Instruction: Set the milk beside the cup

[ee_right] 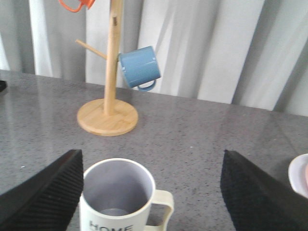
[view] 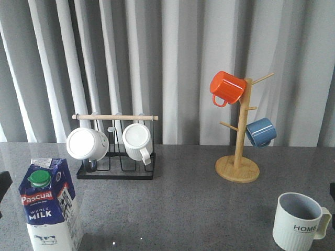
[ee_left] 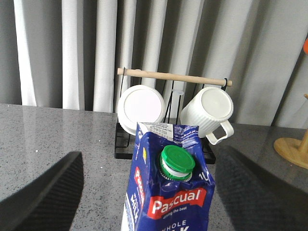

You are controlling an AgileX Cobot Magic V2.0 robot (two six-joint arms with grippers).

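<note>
From the front, the milk (view: 49,209) stood upright at the near left of the counter (view: 188,204), well apart from the cup (view: 299,221) at the near right, with a black mug rack (view: 116,157) and a wooden mug tree (view: 238,157) farther back. In the left wrist view the left gripper (ee_left: 154,192) had its fingers (ee_left: 45,199) spread wide either side of the carton without touching it, so a high or off-centre squeeze could, I judged, tip the tall carton or crush its soft gable. In the right wrist view the right gripper (ee_right: 154,192) also stood wide open around the cup, holding nothing, and carrying the milk across risked knocking that mug or the arm near it.
</note>
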